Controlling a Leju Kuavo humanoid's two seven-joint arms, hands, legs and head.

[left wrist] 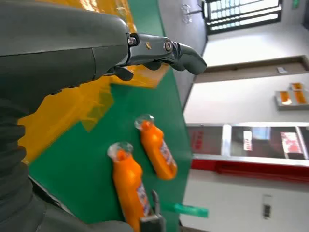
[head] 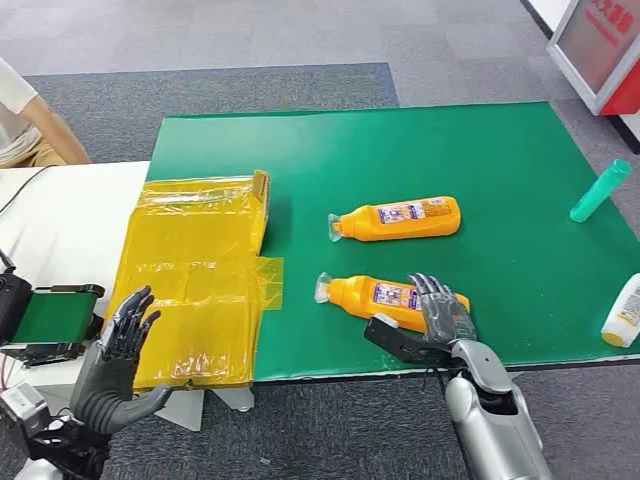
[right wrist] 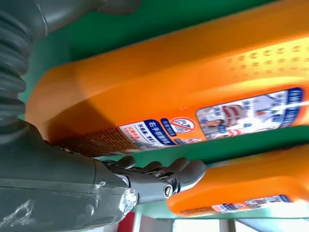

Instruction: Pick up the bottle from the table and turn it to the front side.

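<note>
Two orange bottles lie on their sides on the green mat (head: 490, 160), caps pointing toward my left; the far bottle (head: 398, 219) sits well apart from the near bottle (head: 377, 297), which I take as my target. My right hand (head: 441, 312) reaches over the base end of the near bottle, fingers (head: 436, 292) draped across its top and the thumb low at the table edge, but I cannot tell whether it has actually closed on the body or is only cupped around it. My left hand (head: 124, 340) hovers released beside the yellow-taped cardboard box (head: 198, 275), fingers spread, holding nothing.

To do this grasp well, I judge I should seat the thumb firmly under the near side before lifting, since the smooth rounded body could roll or slip, and keep the grip near the base so the label stays readable as I rotate it.

Elsewhere on the mat, a teal bottle (head: 601, 190) lies near the far right corner and a white bottle (head: 624, 312) rests at the right edge. Grey carpet (head: 302, 40) covers the floor, a white table (head: 60, 220) adjoins on the left, and a person's arm (head: 56, 130) shows there.
</note>
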